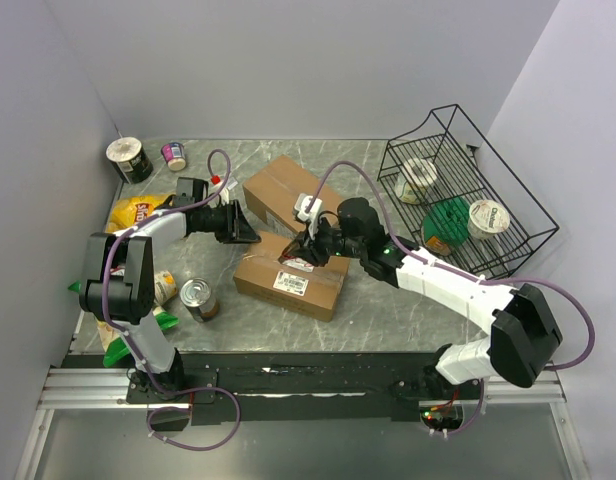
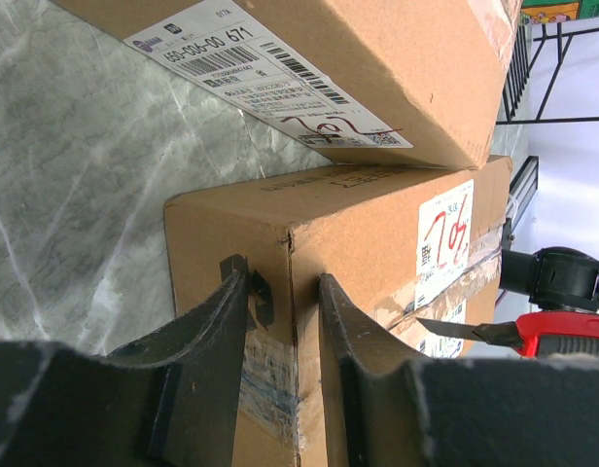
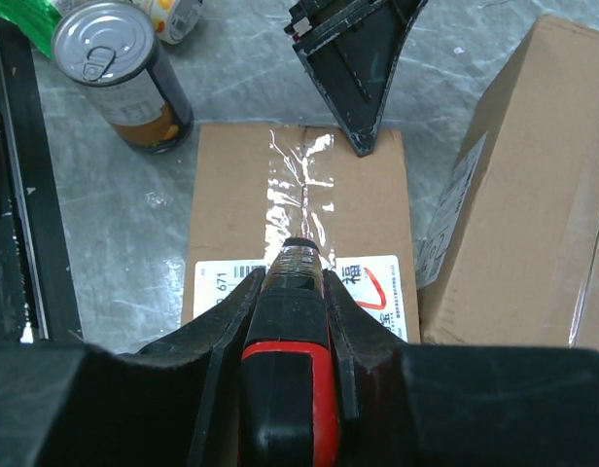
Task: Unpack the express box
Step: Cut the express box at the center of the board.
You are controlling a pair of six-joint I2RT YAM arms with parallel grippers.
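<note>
Your left gripper (image 2: 280, 280) stands partly spread, its fingers straddling the top edge of the box (image 1: 291, 277) at its left end, by the tape (image 3: 299, 185). Your right gripper (image 3: 293, 282) pinches the knife (image 3: 288, 336), which points along the tape. The box lies mid-table (image 1: 408, 310), just beside a second box (image 1: 288, 188).

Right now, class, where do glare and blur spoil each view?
Right wrist view: glare whitens the clear tape on the box top; the cutter up close is soft. Left wrist view: the left end effector is dark and blurred, the labels sharp. Top view: even light, soft shadows.
</note>
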